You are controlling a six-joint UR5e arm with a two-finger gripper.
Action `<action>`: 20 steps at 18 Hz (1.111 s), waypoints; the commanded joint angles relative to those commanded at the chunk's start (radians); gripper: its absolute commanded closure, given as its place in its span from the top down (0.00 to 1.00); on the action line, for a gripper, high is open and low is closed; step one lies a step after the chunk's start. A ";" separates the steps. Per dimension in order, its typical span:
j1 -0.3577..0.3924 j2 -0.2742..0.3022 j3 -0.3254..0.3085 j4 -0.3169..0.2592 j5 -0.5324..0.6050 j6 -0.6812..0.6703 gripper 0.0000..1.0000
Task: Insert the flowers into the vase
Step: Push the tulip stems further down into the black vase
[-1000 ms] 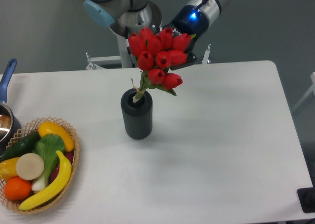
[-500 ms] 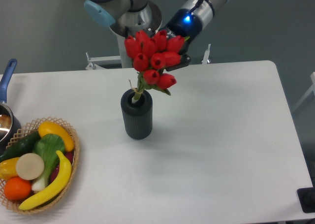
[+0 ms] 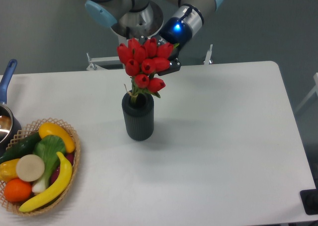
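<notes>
In the single camera view, the flowers [image 3: 144, 64] are seen standing almost upright above the vase [image 3: 138, 115], their stems entering its mouth. The pincer [image 3: 166, 62] is largely hidden behind the blooms; whether it grips them cannot be told. The vase stands on the white worktop [image 3: 223, 136], well apart from the woven basket [image 3: 69, 184] of vegetables.

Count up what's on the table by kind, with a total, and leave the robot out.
Flower bunches: 1, the flowers, stems in the vase mouth
Vases: 1, the vase
Baskets: 1, the basket of vegetables
Pots: 1, the blue-handled pot at the left edge
Total: 4
</notes>
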 joint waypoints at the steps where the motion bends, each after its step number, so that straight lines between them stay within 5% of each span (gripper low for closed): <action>1: 0.002 -0.002 -0.011 0.002 0.002 0.012 0.11; 7: 0.009 -0.012 -0.061 0.003 0.009 0.086 0.20; 16: 0.011 -0.020 -0.083 0.005 0.012 0.085 0.74; 20: 0.015 -0.015 -0.088 0.005 0.014 0.085 0.87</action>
